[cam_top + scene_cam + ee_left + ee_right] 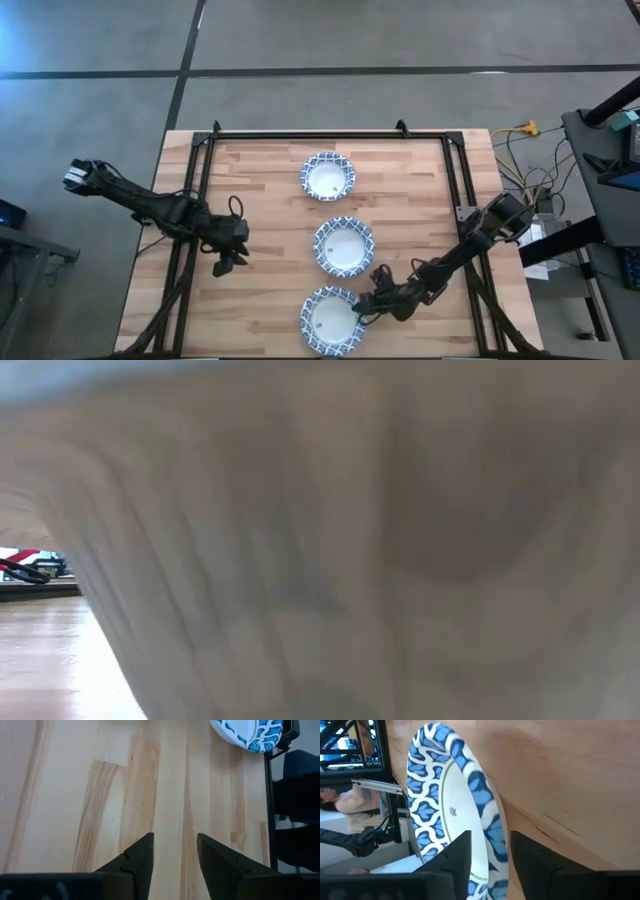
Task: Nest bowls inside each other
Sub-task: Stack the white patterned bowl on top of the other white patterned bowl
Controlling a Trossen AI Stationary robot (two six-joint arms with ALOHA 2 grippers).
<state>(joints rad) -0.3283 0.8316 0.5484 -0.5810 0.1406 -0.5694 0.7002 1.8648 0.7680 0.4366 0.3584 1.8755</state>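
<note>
Three round bowls, white inside with blue-and-white patterned rims, sit apart in a line on the wooden surface [260, 200]: far [328, 176], middle [344, 246], near [331, 320]. The right end effector [362, 309] is closing on the near bowl's rim; the left end effector [224, 264] hangs spread, holding nothing.

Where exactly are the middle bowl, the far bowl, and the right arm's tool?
middle bowl [344, 247], high view, white inside.
far bowl [327, 176], high view, white inside.
right tool [362, 308], high view, between its fingertips at the near bowl's rim.

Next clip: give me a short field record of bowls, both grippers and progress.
bowls visible: three, in a line down the table's middle, none nested
far bowl: alone
middle bowl: alone
near bowl: rim between right gripper's fingers
right gripper: at near bowl's rim, one finger inside, one outside
left gripper: open over bare wood, holding nothing
low view: blocked by something close
</note>
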